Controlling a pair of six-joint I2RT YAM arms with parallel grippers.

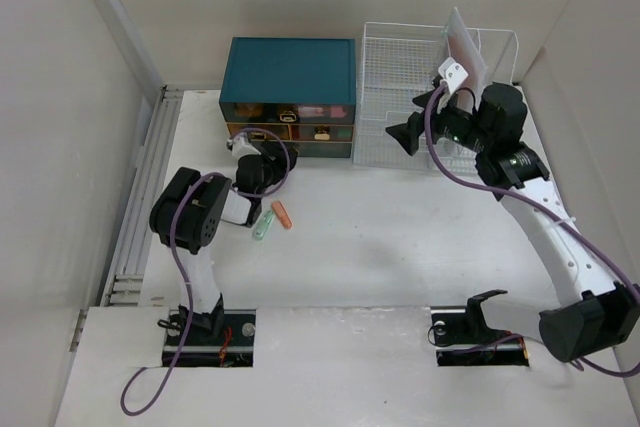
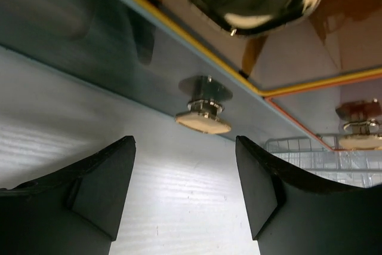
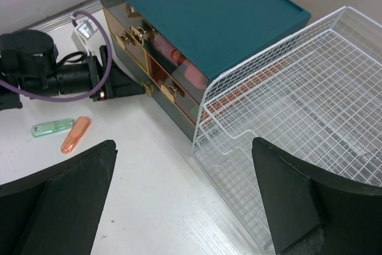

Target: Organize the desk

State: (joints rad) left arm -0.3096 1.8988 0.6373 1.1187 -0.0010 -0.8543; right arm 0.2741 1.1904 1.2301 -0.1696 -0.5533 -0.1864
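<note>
Left gripper [image 2: 185, 168]: jaws part-open, empty, facing drawer knob [image 2: 203, 116].
Right gripper [image 3: 185, 174]: jaws wide, empty.
Desk [image 1: 400, 247]: white, smooth; ribbed rail [image 1: 140, 207] along left edge; bare middle.

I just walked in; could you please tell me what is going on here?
The left gripper, jaws open, is lined up on a gold metal knob of the teal drawer box. The right gripper hovers open by the white wire rack, holding nothing. A green translucent stick and an orange stick lie on the white desk.
</note>
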